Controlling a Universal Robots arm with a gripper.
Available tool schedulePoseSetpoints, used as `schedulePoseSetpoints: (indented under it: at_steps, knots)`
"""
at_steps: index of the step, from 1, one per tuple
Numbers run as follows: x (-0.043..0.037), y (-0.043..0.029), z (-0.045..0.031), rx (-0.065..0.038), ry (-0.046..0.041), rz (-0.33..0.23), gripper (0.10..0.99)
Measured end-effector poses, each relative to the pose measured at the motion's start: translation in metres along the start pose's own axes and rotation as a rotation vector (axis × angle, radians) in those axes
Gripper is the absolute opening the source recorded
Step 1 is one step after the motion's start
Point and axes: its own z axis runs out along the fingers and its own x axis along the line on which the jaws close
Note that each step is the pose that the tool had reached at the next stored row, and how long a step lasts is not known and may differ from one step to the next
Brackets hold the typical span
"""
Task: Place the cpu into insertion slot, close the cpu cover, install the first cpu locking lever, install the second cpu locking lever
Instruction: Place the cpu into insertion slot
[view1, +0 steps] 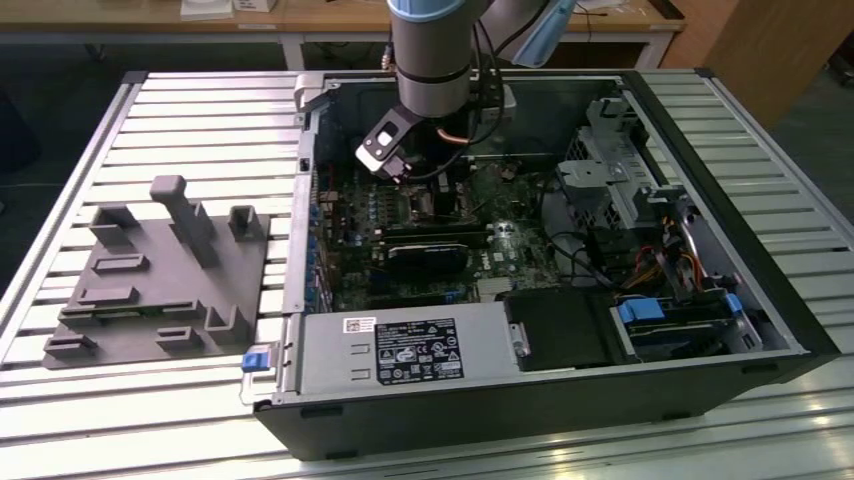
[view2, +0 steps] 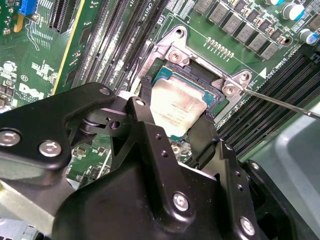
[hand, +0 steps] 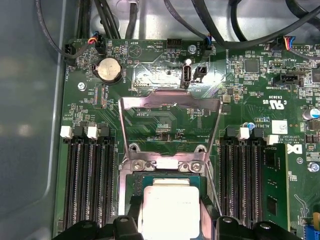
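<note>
My bench is a slatted metal table (view1: 174, 110) carrying an open black computer case (view1: 534, 415). In the exterior view, a grey moulded fixture (view1: 147, 280) lies at nine o'clock from the case. Inside, the green motherboard (view1: 400, 215) sits at ten o'clock with a black card (view1: 430, 258) across it. The grey power supply (view1: 400, 350) is at seven o'clock and a blue drive caddy (view1: 654, 312) at four. The first wrist view shows me a coin battery (hand: 109, 69) and black memory slots (hand: 87, 185) on the board.

The cpu (hand: 167, 207) sits in the socket (hand: 134, 186); the cpu cover (hand: 170, 103) lies open just beside it
</note>
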Motion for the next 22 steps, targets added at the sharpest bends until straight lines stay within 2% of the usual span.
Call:
schedulePoseSetpoints:
  at_steps: [3, 4, 16, 18, 19, 22]
  knots:
    - [0.0001, 0.0000, 0.0003, 0.000, 0.0005, 0.000, 0.549]
    - [0.0001, 0.0000, 0.0002, 0.000, 0.0003, 0.000, 0.612]
    - [0.0000, 0.0002, -0.0016, 0.000, 0.0001, 0.000, 0.612]
    - [0.0000, 0.0002, -0.0018, 0.000, -0.0002, 0.000, 0.596]
    - [0.0000, 0.0002, -0.0019, 0.000, 0.0000, 0.000, 0.533]
    - [0.0001, 0.0002, -0.0020, 0.000, 0.0001, 0.000, 0.529]
